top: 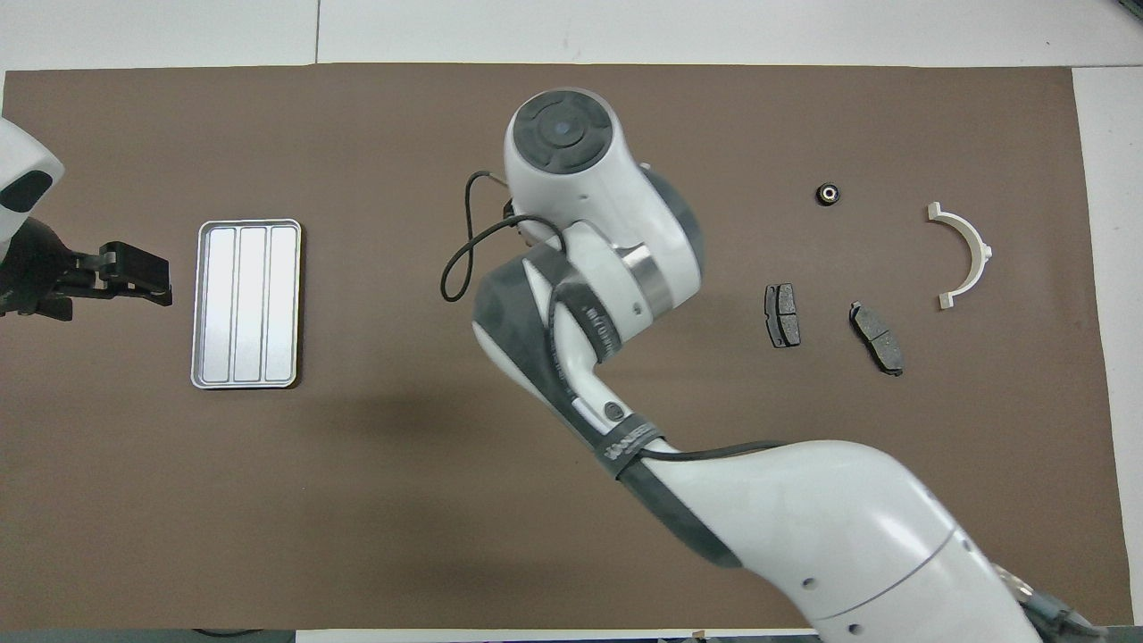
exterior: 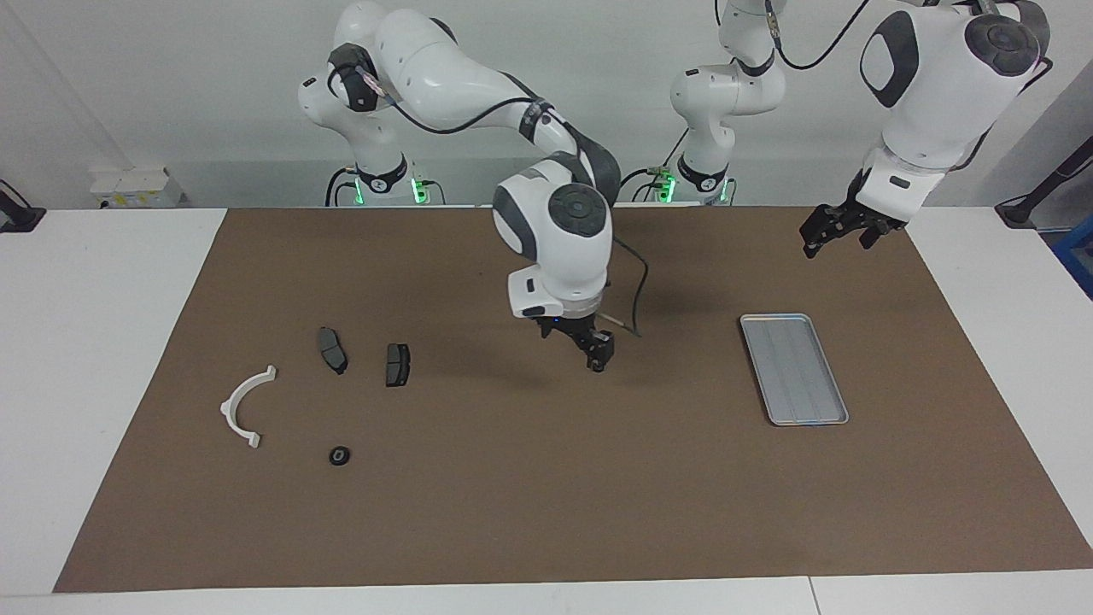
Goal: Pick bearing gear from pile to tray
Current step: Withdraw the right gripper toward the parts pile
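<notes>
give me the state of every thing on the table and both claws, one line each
tray: flat on the mat, nothing in it
bearing gear: on the mat, untouched
white half-ring bracket: lying flat, untouched
brake pad: flat on the mat
second brake pad: flat, beside the first
right claw: raised over the bare middle of the mat, holding nothing
left claw: open, holding nothing, waiting in the air by the tray's end of the table

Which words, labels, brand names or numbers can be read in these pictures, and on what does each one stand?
White lettering on the wrist strap of the right arm: too blurred to read.
White lettering on the cable strap lower on the same arm: too blurred to read.
Tray: no text.
Mat: no text.
</notes>
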### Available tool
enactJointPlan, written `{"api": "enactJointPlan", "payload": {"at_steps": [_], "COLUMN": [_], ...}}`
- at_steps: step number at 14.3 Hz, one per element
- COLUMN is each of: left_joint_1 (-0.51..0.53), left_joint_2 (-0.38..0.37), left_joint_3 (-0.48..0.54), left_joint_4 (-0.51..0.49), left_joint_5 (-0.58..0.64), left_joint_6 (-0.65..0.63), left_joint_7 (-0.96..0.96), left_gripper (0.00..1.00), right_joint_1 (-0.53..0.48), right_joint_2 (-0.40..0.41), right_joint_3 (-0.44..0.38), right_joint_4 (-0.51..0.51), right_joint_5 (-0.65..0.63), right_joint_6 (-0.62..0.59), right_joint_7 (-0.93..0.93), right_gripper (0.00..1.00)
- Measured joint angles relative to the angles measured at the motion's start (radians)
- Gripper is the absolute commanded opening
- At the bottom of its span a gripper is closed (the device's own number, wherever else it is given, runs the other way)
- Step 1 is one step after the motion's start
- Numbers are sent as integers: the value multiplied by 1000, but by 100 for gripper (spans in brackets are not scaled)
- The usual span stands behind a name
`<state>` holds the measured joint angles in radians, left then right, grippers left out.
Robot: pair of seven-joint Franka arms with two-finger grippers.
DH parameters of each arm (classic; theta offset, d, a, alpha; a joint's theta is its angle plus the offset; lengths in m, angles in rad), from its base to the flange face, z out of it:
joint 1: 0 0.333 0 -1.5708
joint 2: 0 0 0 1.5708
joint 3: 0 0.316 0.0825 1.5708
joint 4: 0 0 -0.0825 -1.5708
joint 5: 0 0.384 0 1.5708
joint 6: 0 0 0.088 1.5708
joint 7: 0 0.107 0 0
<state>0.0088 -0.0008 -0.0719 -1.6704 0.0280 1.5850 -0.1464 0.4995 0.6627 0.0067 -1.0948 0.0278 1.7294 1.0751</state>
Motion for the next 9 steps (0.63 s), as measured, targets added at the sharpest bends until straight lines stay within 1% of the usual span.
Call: {"api": "enactJointPlan", "payload": {"at_steps": [2, 4, 6, 9], "left_joint_1": [0, 0, 0, 0], "left_joint_2": [0, 0, 0, 0], "left_joint_3": [0, 0, 0, 0], "left_joint_4": [0, 0, 0, 0], "left_joint_5": [0, 0, 0, 0], "left_joint_6": [0, 0, 0, -1], "left_joint_7": [0, 0, 0, 0], "left_gripper": [100, 100, 100, 100], "right_joint_1": [-116, -213, -289, -385], "right_joint_2": [-30, -29, -17, 0], "right_joint_3": [-5, -5, -6, -6], "right_joint_4": [0, -8, -35, -122], "right_joint_5": [-34, -115, -158, -193], "right_joint_6": [-52, -54, -30, 84], "right_joint_7": [-283, -479, -609, -673], "right_gripper": [100, 100, 100, 100]}}
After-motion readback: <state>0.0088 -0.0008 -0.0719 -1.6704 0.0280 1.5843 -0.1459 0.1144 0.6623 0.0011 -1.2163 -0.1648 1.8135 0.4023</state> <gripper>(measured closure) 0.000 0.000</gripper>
